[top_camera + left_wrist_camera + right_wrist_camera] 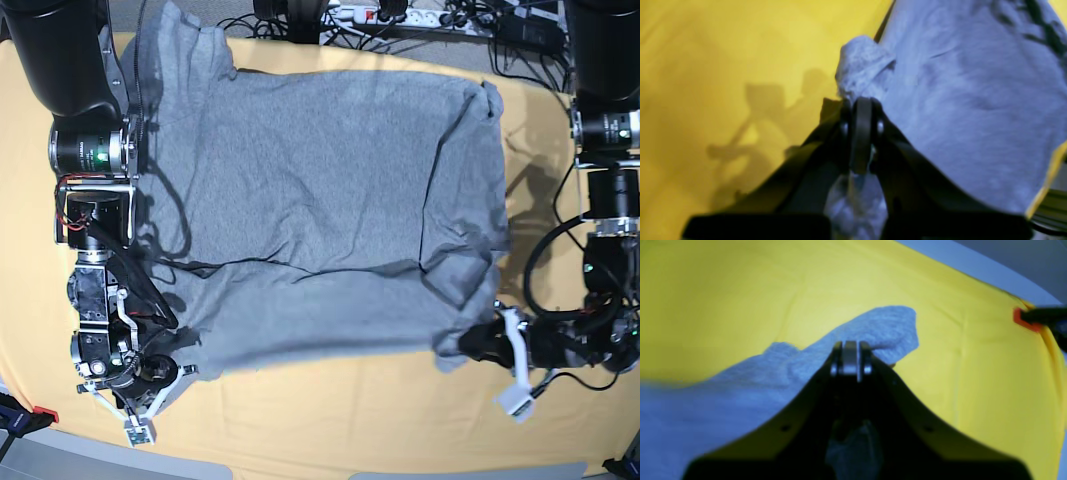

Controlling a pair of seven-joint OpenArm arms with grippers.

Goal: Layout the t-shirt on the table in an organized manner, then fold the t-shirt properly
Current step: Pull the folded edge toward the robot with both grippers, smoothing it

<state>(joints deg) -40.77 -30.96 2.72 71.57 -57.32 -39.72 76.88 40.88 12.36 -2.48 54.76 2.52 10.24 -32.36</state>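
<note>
I clamp my left pincer [862,110] on a bunched corner of the grey t-shirt [320,200], my right pincer [850,355] shut on its opposite near corner. The shirt lies spread across the yellow table [330,410].

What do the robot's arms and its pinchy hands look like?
Both arms are chunky black cylinders and silvery metal brackets, with looping black cables, and the right arm shows thin red wires. The left arm carries a ringed black section. The right gripper has black wedge-shaped fingers with shiny metal tips. The left gripper is black, with small silver screws. White plastic tabs stick out near both.
</note>
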